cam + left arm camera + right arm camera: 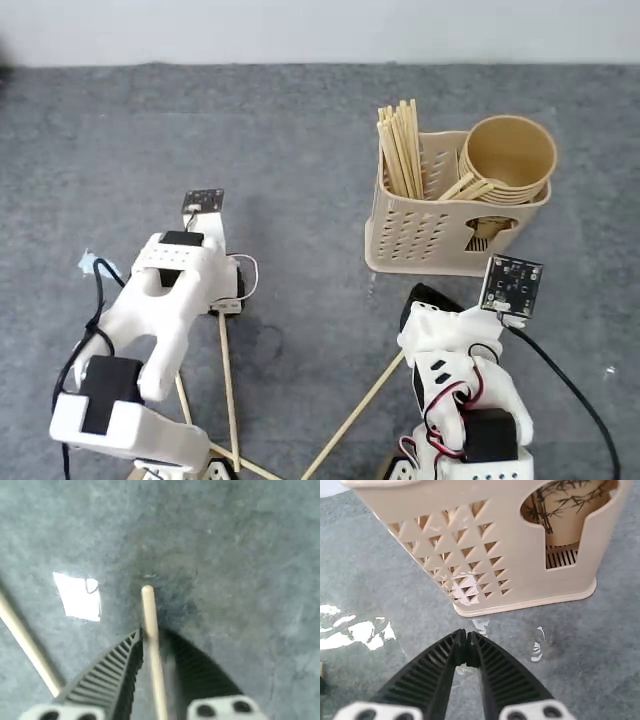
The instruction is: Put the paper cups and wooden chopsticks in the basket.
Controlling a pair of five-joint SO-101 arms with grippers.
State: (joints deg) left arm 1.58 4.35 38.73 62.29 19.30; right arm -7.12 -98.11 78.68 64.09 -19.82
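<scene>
- The chopstick point(150, 625) is a thin, stiff wooden stick, very light. It is smooth and round enough, I judge, to roll or swivel in a pinch.
- A hold nearer its middle would probably keep it from tipping. As the jaws are placed now, most of its length would hang beyond the grip.
- It sits between the jaws of the left hand point(152, 635), which are closing on it from both sides. Its blunt tip pokes out just past the jaw tips.
- In the high view this chopstick point(229, 385) runs back from the left hand point(225, 300) towards the arm's base, low over the grey worktop point(300, 150).
- Three more loose chopsticks point(350, 420) lie on the worktop nearby, one just beside this one, one by its near end and one between the two arms.
- The basket point(420, 240) stands well apart, across the worktop. It already holds a stack of paper cups point(510, 150) and a bundle of upright sticks point(400, 150).
- The right hand point(466, 642) has its jaws together on nothing and rests near the basket's perforated wall point(470, 570).
</scene>
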